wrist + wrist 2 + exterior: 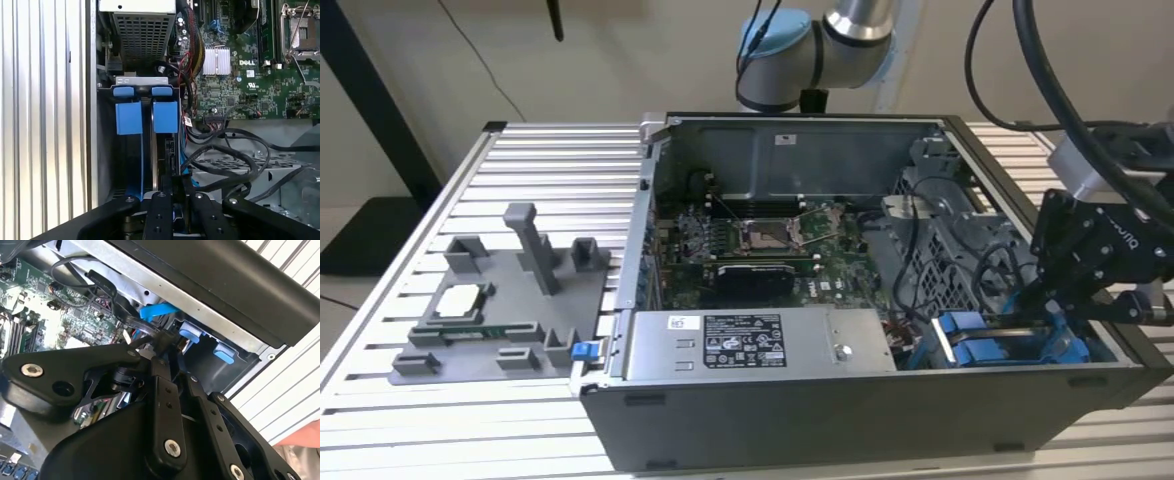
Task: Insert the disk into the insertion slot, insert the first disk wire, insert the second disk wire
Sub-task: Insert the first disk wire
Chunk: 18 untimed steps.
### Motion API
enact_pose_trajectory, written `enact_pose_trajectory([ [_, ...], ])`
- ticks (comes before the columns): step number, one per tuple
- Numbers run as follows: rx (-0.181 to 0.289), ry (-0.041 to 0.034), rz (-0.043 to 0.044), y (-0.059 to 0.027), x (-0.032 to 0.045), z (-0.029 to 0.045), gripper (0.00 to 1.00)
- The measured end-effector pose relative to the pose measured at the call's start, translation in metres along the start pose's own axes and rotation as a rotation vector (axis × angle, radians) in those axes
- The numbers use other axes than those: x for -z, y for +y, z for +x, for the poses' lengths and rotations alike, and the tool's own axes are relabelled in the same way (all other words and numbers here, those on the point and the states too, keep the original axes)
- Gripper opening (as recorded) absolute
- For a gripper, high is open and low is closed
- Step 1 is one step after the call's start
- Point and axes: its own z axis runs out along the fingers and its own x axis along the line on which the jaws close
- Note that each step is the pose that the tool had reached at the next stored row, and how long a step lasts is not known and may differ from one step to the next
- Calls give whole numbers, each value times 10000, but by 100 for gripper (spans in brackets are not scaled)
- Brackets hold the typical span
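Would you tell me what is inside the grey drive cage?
Two blue tabs and a long blue strip; the gripper covers one end of the cage, hiding the rest.

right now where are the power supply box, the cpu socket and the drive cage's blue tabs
power supply box (761, 345): exterior view, on its black-and-white label
cpu socket (766, 236): exterior view, middle of the socket
blue tabs (129, 118): first wrist view, flat face of one tab

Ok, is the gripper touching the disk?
Cannot tell. In the first wrist view the gripper sits right at the near edge of the disk, and its own tip hides any contact or gap.
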Motion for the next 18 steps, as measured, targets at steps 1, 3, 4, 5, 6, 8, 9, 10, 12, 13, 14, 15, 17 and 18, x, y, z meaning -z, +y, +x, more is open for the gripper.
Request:
enact_pose_trajectory([
  [1,-19,-1,2,0,-6,1,0],
  [3,-53,-21,6,-3,-28,2,100],
  [4,-71,-22,6,-3,-38,4,100],
  [5,-90,-22,7,-3,-47,4,100],
  [6,-109,-16,11,-3,-51,4,100],
  [8,-160,-21,15,-2,-52,5,100],
  [9,-195,-26,10,-2,-51,5,100],
  [10,-232,-32,-11,-1,-46,5,100],
  [12,-297,-41,-44,3,-16,3,100],
  [13,-322,-39,-54,5,7,1,100],
  [14,-342,-40,-66,7,26,-2,100],
  [15,-360,-41,-76,10,44,-3,100],
  [17,-388,-42,-92,14,82,-7,100],
  [18,-391,-41,-100,17,100,-9,100],
])
